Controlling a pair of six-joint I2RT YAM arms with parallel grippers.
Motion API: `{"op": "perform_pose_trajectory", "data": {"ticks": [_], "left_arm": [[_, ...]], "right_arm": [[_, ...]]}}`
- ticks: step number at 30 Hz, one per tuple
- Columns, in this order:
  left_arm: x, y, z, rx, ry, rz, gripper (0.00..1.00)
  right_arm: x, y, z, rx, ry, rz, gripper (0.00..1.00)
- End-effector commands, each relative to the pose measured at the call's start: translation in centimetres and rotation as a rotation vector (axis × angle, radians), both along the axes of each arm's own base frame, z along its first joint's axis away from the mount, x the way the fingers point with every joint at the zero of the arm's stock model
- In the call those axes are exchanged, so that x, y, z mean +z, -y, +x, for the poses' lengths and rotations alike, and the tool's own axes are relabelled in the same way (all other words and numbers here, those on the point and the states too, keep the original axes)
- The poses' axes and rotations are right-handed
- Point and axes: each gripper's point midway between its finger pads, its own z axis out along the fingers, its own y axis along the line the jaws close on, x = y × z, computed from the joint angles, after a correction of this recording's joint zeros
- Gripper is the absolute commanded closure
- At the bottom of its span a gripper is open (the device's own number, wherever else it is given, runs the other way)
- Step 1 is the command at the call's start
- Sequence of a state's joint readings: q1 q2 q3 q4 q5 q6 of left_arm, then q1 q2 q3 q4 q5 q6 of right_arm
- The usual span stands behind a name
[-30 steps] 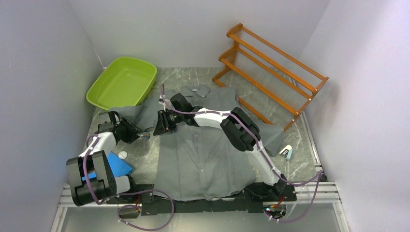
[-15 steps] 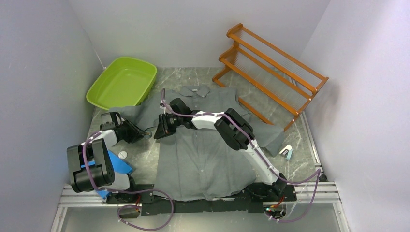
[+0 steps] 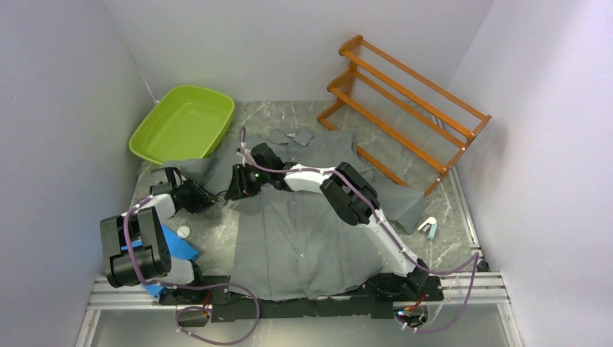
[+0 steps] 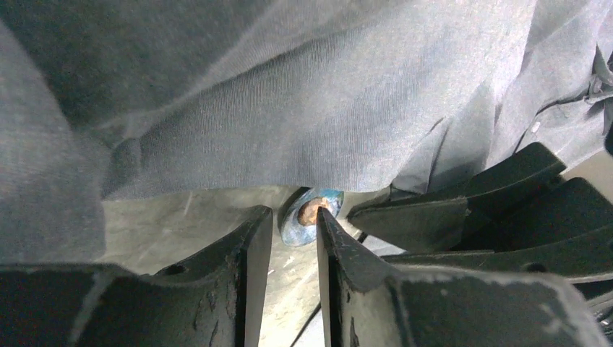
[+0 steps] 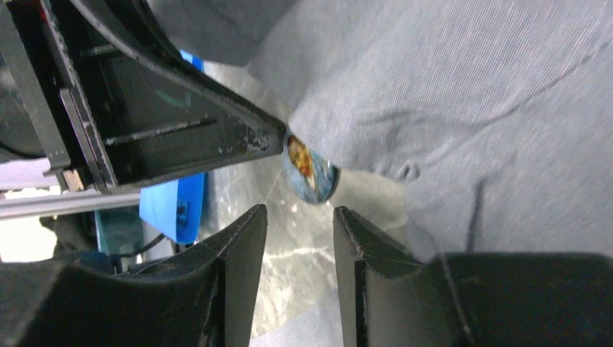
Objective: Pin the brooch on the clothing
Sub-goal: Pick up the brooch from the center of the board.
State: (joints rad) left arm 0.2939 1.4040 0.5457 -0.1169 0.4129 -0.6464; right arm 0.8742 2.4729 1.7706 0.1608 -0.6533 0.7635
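Observation:
The clothing (image 3: 303, 224) lies spread flat on the table, a dark-grey shirt. At its left edge my two grippers meet tip to tip. The brooch (image 4: 296, 220), a small round blue disc with an orange centre, hangs off the table at the tips of my left gripper (image 4: 295, 211), tucked just under the lifted shirt edge (image 4: 325, 94). In the right wrist view one left finger (image 5: 217, 130) touches the brooch (image 5: 312, 177), which rests against the cloth (image 5: 470, 94). My right gripper (image 5: 300, 210) stands open just short of it, with nothing between its fingers.
A green tub (image 3: 184, 123) sits at the back left and an orange wooden rack (image 3: 405, 94) at the back right. A blue object (image 3: 177, 246) and a small white disc (image 3: 183, 231) lie by the left arm. A pale clip-like item (image 3: 428, 228) lies right of the shirt.
My right gripper has opened and shifted a little left toward the shirt edge. The left gripper has narrowed and edged right, bringing the brooch up against the cloth.

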Motion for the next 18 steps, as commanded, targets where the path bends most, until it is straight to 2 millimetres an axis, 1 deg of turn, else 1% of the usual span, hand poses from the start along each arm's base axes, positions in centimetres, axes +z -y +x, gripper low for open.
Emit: {"op": "perform_pose_trajectory", "data": {"ticks": [1, 3, 8, 13, 17, 18], "left_arm": [[0.7, -1.0, 1.5, -0.006, 0.041, 0.048, 0.66], [0.6, -0.8, 1.8, -0.024, 0.043, 0.034, 0.67], [0.1, 0.5, 1.8, -0.056, 0.058, -0.037, 0.67], [0.9, 2.3, 2.0, -0.088, 0.110, -0.114, 0.68], [1.3, 3.3, 1.9, -0.106, 0.119, -0.130, 0.69], [1.5, 3.5, 1.8, -0.111, 0.126, -0.137, 0.69]], "right_arm": [[-0.2, -0.8, 2.1, -0.041, 0.062, -0.023, 0.58], [-0.6, -0.8, 2.0, -0.039, 0.050, -0.027, 0.60], [-1.3, -0.5, 1.2, -0.003, 0.021, -0.037, 0.66], [-1.3, -0.3, 0.2, 0.021, -0.014, -0.014, 0.74], [-1.5, 0.0, -0.3, 0.026, -0.035, 0.002, 0.76], [-1.5, 0.1, -0.2, 0.019, -0.037, 0.003, 0.77]]}}
